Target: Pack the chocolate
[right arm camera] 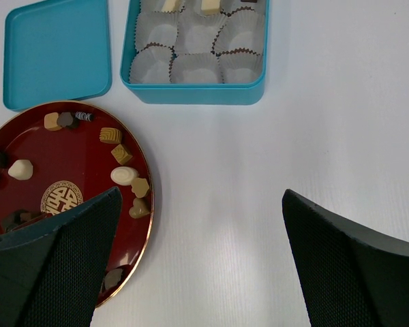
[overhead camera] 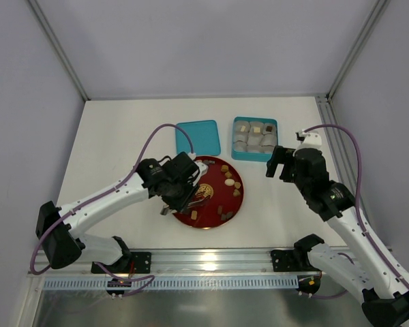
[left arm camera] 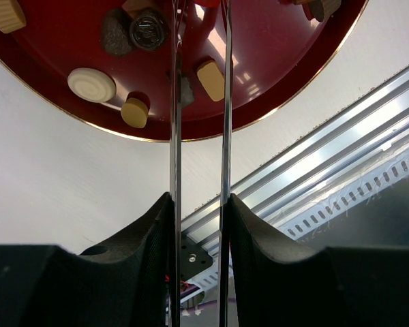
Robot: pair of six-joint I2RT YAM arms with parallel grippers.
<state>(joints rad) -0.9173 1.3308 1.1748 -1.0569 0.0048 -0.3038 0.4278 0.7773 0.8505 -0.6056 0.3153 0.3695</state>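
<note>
The chocolate pieces lie scattered on a round red plate: cream, tan and dark ones. My left gripper is low over the plate's middle. Its two long thin metal fingers stand a narrow gap apart, with a tan piece on the plate under the gap. Their tips run out of the left wrist view. My right gripper is wide open and empty, above the table to the right of the plate and the teal box. The box holds paper cups, a few with chocolates.
The teal lid lies flat left of the box, behind the plate. In the right wrist view the box, lid and plate all show. An aluminium rail runs along the near table edge.
</note>
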